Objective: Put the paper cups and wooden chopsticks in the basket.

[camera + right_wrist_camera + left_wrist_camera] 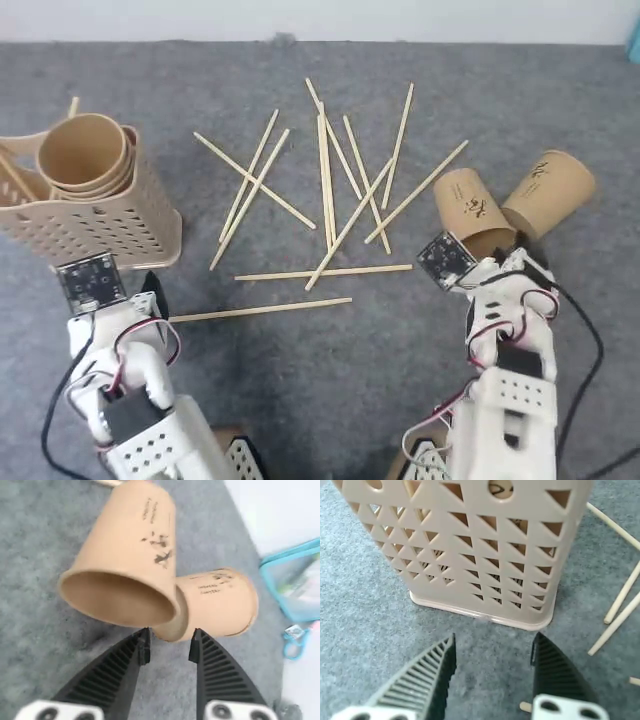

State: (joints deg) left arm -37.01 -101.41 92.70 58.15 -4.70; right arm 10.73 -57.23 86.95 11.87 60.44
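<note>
On the grey felted table [560, 90], a basket [100, 225] is stood left, wooden chopsticks [326, 180] are scattered centrally, and two paper cups [465, 205] are laid right.

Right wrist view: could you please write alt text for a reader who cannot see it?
The open right gripper points at two paper cups lying on their sides on a grey carpet: a nearer cup partly covers the farther cup.

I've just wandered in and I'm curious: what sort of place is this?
Likely a robotics test bench, not a kitchen: two wired robot arms sit at a grey carpeted table, with wooden chopsticks and paper cups scattered as practice items beside a basket.
</note>
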